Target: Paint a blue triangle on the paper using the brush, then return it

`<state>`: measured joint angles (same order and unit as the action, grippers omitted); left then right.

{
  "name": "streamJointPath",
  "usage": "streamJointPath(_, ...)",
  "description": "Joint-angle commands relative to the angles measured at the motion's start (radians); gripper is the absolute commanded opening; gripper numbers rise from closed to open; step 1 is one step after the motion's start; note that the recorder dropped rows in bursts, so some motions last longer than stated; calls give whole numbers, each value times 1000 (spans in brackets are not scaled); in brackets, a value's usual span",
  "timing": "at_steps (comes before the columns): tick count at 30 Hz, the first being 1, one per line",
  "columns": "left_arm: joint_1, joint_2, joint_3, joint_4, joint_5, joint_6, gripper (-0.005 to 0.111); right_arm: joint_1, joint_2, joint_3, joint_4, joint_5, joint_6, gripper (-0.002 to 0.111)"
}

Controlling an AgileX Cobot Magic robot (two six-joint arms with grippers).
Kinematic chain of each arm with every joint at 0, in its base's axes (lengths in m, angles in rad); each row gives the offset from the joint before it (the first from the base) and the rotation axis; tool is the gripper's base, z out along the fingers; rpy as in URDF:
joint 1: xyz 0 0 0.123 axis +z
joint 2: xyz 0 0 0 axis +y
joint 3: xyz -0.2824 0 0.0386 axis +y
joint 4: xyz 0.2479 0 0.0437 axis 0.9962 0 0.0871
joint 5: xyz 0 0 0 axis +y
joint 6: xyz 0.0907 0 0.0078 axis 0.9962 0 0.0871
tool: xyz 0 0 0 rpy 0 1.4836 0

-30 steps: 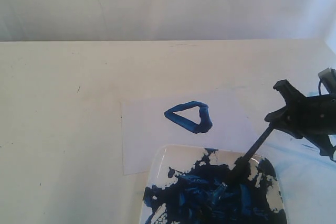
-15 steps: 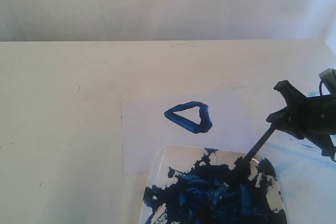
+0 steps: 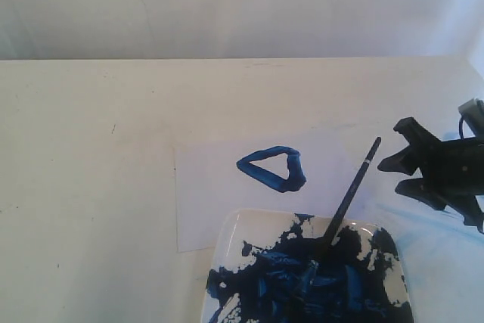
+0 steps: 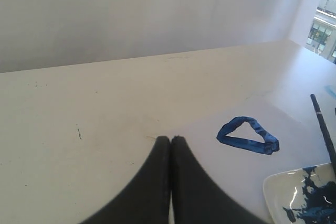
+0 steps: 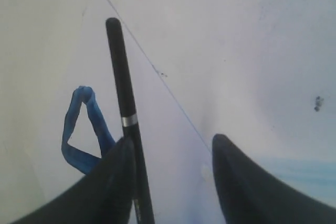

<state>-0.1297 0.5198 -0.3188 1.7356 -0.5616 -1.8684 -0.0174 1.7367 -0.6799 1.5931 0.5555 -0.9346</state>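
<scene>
So the brush [image 3: 349, 196] is standing free, leaning in the lower right of the exterior view. Its bristle end is down in the blue paint on the dish [image 3: 227, 234] and its handle tips up and to the right. The right gripper [image 3: 399, 158] sits just to the right of the handle's top end, and in that view the two are apart. In the right wrist view the brush [image 5: 123, 87] runs right along the inner edge of one finger [image 5: 118, 177]. I can't tell if they actually touch there.

Quick count: one brush, one triangle [image 3: 266, 176], one paper [image 3: 198, 209], one dish, two grippers.

The triangle is on the paper, a bit left of the brush and just above the dish, with one corner pointing left. The paper lies flat on the worktop [image 3: 91, 187], and the dish overlaps its lower edge.

The right gripper [image 5: 172, 140] is partly open and holds nothing. The left gripper [image 4: 170, 139] has its fingers pressed together with nothing between them. It hangs over bare worktop, with the triangle [image 4: 244, 144], brush [image 4: 323, 129] and dish [image 4: 273, 187] off to one side.
</scene>
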Motion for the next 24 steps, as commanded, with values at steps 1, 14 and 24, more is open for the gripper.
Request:
streamJointPath(1,1,-9,1,9,6,-4,0,-6,-29,-7,-24,41,-5,46)
streamJointPath(14,1,-9,1,9,20,11,0,-6,-486,31,-535,-80,211,17)
streamJointPath(24,1,-9,1,9,29,9,0,-6,-972,100,-669,-186,231,0)
